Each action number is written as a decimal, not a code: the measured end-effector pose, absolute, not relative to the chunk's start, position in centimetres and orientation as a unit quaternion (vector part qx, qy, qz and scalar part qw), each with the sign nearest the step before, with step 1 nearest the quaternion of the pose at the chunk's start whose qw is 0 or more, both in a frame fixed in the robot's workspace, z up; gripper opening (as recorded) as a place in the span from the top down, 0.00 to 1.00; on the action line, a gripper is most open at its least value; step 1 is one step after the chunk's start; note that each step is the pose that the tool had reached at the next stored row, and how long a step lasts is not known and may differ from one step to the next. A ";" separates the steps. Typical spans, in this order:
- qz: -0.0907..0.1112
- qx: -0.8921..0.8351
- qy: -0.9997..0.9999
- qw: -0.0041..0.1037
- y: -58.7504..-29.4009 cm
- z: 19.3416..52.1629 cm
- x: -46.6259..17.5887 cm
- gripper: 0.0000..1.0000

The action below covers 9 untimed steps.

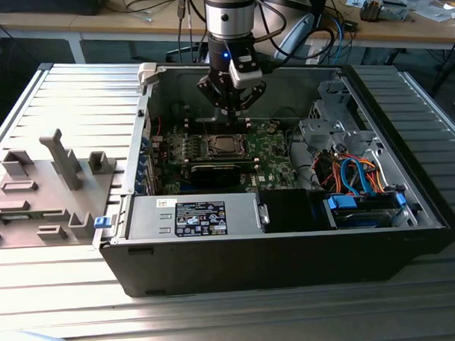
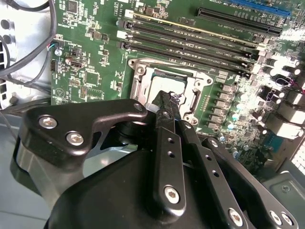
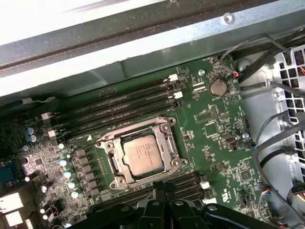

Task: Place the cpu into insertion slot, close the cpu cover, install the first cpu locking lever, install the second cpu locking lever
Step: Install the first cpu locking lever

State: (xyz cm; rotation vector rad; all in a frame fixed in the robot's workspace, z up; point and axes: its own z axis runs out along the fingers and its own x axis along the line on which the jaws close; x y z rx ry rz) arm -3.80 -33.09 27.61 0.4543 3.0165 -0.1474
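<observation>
The fingers (image 2: 167,102) are drawn together to a narrow tip with nothing visible between them, hanging just above the edge of the insertion slot (image 3: 142,155). In the exterior view the gripper (image 1: 233,104) hangs inside the open computer case (image 1: 290,250), over the green motherboard (image 3: 214,124). The cpu (image 3: 143,153) lies flat in the slot, its silvery-grey square top carrying faint print too small to read. The cpu cover (image 3: 167,138) is a thin silver frame lying around the chip, which shows through its window. Long dark memory slots (image 3: 119,107) run just beside the socket. A white-and-black label (image 1: 200,218) sits on the power supply; its writing cannot be made out.
</observation>
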 end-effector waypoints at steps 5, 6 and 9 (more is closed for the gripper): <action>-0.048 0.141 0.988 0.044 -33.1 27.6 -3.8 0.89; -0.048 0.138 0.988 0.044 -33.1 27.6 -3.8 0.89; -0.048 0.133 0.989 0.045 -33.1 27.6 -3.8 0.89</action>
